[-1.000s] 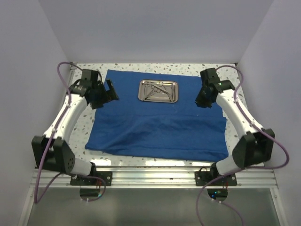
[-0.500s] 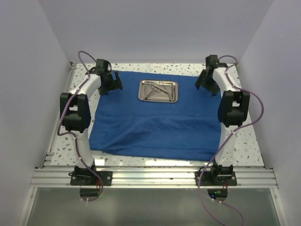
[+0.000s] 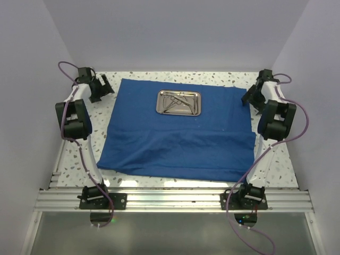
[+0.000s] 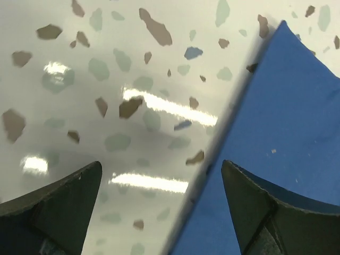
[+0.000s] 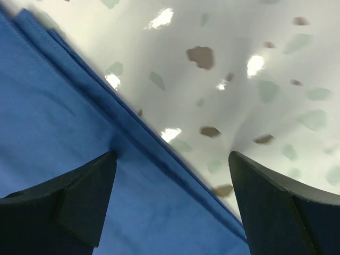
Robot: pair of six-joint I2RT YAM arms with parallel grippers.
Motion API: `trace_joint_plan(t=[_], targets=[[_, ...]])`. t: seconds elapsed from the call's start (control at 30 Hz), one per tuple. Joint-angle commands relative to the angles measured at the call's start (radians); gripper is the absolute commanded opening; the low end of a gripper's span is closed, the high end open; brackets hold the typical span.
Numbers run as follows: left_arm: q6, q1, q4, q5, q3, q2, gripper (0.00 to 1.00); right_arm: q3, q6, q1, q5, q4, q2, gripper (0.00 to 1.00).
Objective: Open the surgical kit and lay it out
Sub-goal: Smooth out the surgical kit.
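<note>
Top external view: nearest, an aluminium rail (image 3: pixel 170 199) is seen along the table's front edge, with the left arm's base (image 3: pixel 101 197) and the right arm's base (image 3: pixel 247 195) bolted to it. Beyond the rail, the royal-blue cloth (image 3: pixel 175 135) is spread open over the speckled table (image 3: pixel 71 154), with shallow wrinkles towards its near left corner. Farther back, on the cloth's far half and near its middle, the small steel tray (image 3: pixel 197 104) is set flat, and the thin steel instruments (image 3: pixel 174 101) are laid inside it; they are too small to be told apart. At the far left, the left gripper (image 3: pixel 102 88) is held just off the cloth's far-left corner, over bare table. At the far right, the right gripper (image 3: pixel 251 99) is held at the cloth's right edge. In the left wrist view the jaws are shown spread wide, one over table and the other over cloth, with the cloth's edge running between them. In the right wrist view the jaws are likewise spread wide, with the cloth's doubled edge passing diagonally beneath the gap; nothing is pinched by either tool
</note>
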Motion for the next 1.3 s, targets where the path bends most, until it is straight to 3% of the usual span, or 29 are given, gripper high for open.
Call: trace_joint_plan(t=[0.0,0.23,0.33,0.43,0.47,0.53,0.57,0.6,0.63,0.67,0.7,0.77,0.8,0.83,1.03,1.13,1.27], targets=[[0.007,-0.004,0.030,0.127,0.107,0.129,0.97,0.059,-0.010,0.031,-0.072,0.030,0.064,0.90],[-0.008,-0.018,0.099,0.302,0.075,0.183,0.95,0.100,0.012,0.036,-0.155,0.076,0.140,0.87],[-0.010,-0.030,0.101,0.420,0.061,0.202,0.89,0.130,0.012,0.043,-0.197,0.084,0.178,0.82],[0.004,-0.059,0.093,0.500,0.053,0.229,0.85,0.166,0.010,0.053,-0.231,0.089,0.202,0.69],[0.015,-0.079,0.092,0.521,0.050,0.246,0.84,0.174,0.010,0.057,-0.257,0.096,0.218,0.58],[0.024,-0.103,0.076,0.538,0.056,0.263,0.81,0.200,0.004,0.068,-0.291,0.105,0.233,0.46],[0.033,-0.126,0.067,0.538,0.061,0.285,0.79,0.211,0.001,0.071,-0.306,0.112,0.251,0.30],[0.038,-0.139,0.055,0.543,0.067,0.295,0.77,0.237,-0.008,0.076,-0.341,0.113,0.261,0.23],[0.037,-0.149,0.050,0.558,0.085,0.308,0.67,0.252,-0.011,0.082,-0.354,0.112,0.273,0.15],[0.038,-0.168,0.044,0.564,0.098,0.328,0.64,0.265,-0.013,0.083,-0.368,0.112,0.281,0.00],[0.037,-0.175,0.041,0.566,0.109,0.335,0.61,0.290,-0.016,0.085,-0.386,0.112,0.297,0.00],[0.035,-0.189,0.026,0.565,0.154,0.364,0.42,0.304,-0.011,0.089,-0.408,0.131,0.305,0.00],[0.029,-0.191,0.016,0.565,0.171,0.374,0.13,0.318,0.003,0.089,-0.438,0.142,0.316,0.00],[0.020,-0.191,0.009,0.551,0.205,0.392,0.00,0.334,0.013,0.089,-0.451,0.161,0.324,0.00],[0.017,-0.182,-0.030,0.369,0.398,0.409,0.00,0.617,0.136,0.086,-0.533,0.190,0.483,0.00],[-0.020,-0.136,-0.039,0.322,0.554,0.455,0.00,0.650,0.269,0.076,-0.553,0.320,0.511,0.00],[-0.120,-0.047,0.042,0.266,0.561,0.414,0.00,0.654,0.358,0.073,-0.483,0.441,0.514,0.00]])
